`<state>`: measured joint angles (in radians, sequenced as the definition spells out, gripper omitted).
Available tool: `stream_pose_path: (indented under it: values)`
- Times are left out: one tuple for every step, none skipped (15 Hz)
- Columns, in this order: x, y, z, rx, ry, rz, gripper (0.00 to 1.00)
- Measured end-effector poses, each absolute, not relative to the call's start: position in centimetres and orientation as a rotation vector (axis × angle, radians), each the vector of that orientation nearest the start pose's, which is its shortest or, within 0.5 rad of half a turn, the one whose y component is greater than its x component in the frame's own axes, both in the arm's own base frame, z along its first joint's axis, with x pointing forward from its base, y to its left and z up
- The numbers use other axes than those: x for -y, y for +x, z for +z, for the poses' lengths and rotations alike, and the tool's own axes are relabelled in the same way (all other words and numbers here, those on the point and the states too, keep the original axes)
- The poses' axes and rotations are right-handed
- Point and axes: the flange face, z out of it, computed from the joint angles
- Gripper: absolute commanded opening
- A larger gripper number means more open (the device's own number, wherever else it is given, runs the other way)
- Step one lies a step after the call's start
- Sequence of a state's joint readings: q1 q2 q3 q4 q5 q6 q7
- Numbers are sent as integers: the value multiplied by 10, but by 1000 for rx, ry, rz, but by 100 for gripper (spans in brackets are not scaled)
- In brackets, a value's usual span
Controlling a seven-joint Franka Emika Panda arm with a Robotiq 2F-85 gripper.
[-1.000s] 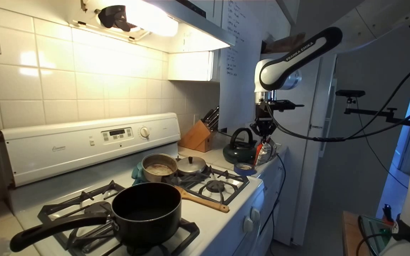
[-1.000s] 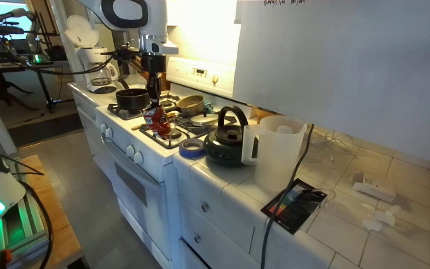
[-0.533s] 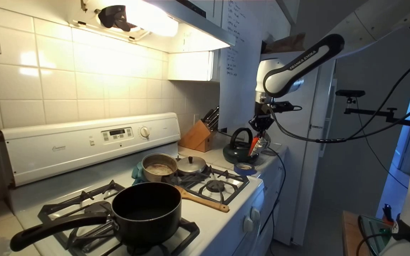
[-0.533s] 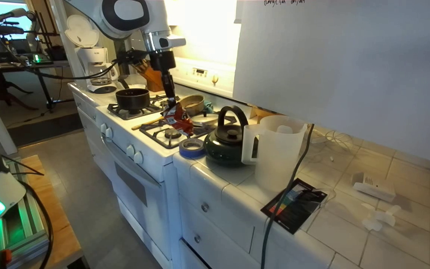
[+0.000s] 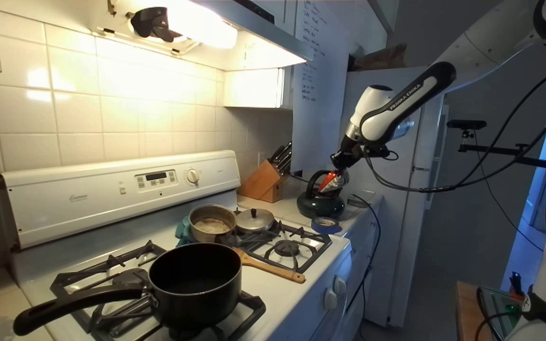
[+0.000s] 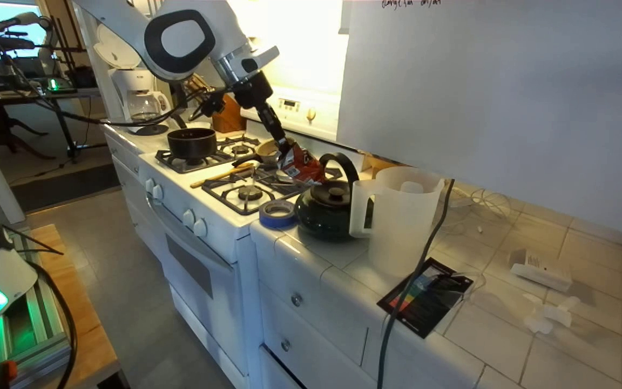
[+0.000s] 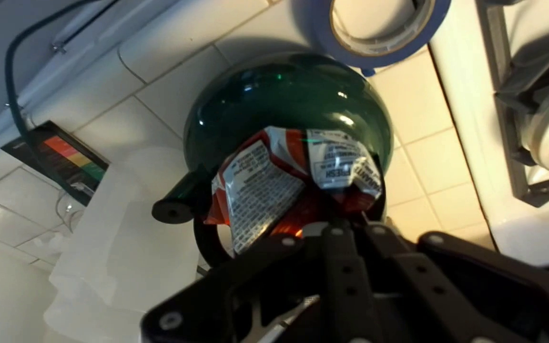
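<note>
My gripper (image 6: 284, 146) is shut on a crinkled red and white packet (image 6: 303, 163) and holds it in the air, tilted. It also shows in an exterior view (image 5: 332, 181). In the wrist view the gripper (image 7: 353, 221) comes in from below, and the packet (image 7: 260, 190) spreads out beyond its fingers; the fingertips are partly hidden. The packet is close to the dark green kettle (image 6: 316, 221) and its black handle (image 6: 350, 165), and covers part of the kettle (image 7: 279, 100) in the wrist view. I cannot tell whether they touch.
Blue tape (image 6: 277, 220) lies beside the kettle. A translucent pitcher (image 6: 404, 232) stands on its other side. The stove holds a black saucepan (image 5: 195, 289), a small pot (image 5: 212, 225), a silver lid (image 5: 254, 219) and a wooden spatula (image 5: 277, 270). A knife block (image 5: 263, 182) stands behind. A large paper sheet (image 6: 484, 108) hangs down.
The arm has tilted at the wrist and carried the packet sideways near the kettle. The packet has swung from hanging down to slanted. The kettle has not moved.
</note>
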<state>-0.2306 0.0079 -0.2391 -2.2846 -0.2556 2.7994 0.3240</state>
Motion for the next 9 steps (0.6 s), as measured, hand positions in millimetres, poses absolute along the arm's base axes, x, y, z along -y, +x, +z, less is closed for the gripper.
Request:
stream_pose_path:
  values:
    - [240,503,400,-906,-3071,-837,0]
    - [240,506,395,-899,-3055,-854,0]
    - [241,507,389,-892,-3046,-859,0]
    - [242,508,383,-888,-3040,-860,0]
    - [244,508,377,-889,-3036,-859,0]
    - [248,508,373,-895,-3032,-863,0]
    - [254,506,370,-906,-3030,-872,0]
    - [261,503,368,-921,-3028,-885,0]
    - [269,500,368,-940,-3025,-906,0]
